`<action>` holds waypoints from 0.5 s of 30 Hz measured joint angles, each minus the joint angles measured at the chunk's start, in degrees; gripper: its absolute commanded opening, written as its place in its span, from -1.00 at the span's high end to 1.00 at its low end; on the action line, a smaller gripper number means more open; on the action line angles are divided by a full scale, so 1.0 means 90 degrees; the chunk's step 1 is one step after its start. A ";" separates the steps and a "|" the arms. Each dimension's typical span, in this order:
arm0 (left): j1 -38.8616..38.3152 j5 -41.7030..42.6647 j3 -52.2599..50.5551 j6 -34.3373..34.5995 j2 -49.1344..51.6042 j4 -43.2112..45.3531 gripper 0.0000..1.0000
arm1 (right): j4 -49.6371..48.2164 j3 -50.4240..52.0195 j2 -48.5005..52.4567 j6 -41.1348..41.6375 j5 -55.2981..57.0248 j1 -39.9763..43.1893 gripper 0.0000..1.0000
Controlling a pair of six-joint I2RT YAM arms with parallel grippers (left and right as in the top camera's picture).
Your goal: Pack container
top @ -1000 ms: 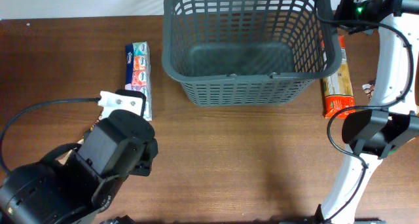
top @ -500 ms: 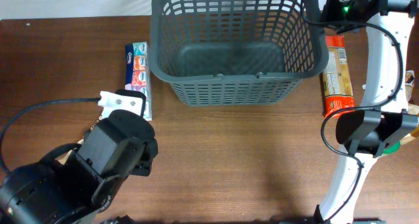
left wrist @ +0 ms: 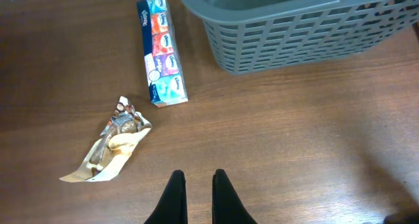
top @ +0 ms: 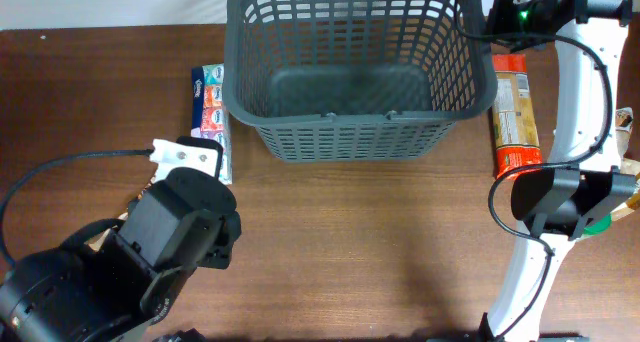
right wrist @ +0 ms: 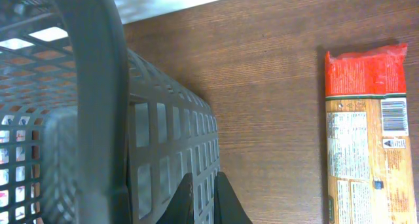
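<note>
The container [top: 350, 137], a dark grey basket with slotted walls, stands upright at the middle of the far edge of the bench [top: 380, 242], and the part of its floor that shows has nothing on it. The left wrist view catches its near left corner [left wrist: 308, 40], and the right wrist view looks along its right wall [right wrist: 163, 165] from close up. A long pack of tissues [top: 212, 117] lies flat just beside the container's left wall, lengthwise toward the near edge; in the left wrist view [left wrist: 162, 50] a narrow strip of bare bench separates the two. Nearer the left edge lies a crumpled tan wrapper [left wrist: 111, 149], apart from the tissues. A long red and orange packet [top: 515, 117] lies flat towards the right edge, just beside the container's right wall, with bare wood between them in the right wrist view [right wrist: 363, 139]. The left gripper [left wrist: 196, 198] hangs over open bench toward the near left corner; its fingers are drawn close together with only a thin gap and carry nothing. The right gripper [right wrist: 203, 183] is at the container's far right corner, its fingers also nearly pressed together, tips up against the outside of the slotted wall; whether a bar of the lattice is caught between them I cannot tell.
</note>
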State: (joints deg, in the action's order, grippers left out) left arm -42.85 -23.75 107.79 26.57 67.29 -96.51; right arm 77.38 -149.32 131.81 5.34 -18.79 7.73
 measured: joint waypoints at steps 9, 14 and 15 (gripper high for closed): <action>0.0000 0.0000 0.0000 0.0000 0.0000 0.0000 0.96 | 0.0192 0.0000 0.0000 0.0002 0.0000 0.0000 0.92; 0.0000 -0.0002 0.0000 0.0000 0.0000 0.0000 0.96 | 0.0192 0.0000 0.0000 0.0000 0.0000 0.0000 0.92; 0.0000 -0.0002 0.0000 0.0000 0.0000 0.0000 0.97 | 0.0194 0.0000 0.0000 0.0000 -0.0002 0.0000 0.92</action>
State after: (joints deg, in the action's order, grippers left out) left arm -42.85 -23.77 107.79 26.57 67.29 -96.51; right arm 79.13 -149.32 131.81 5.34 -18.81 7.73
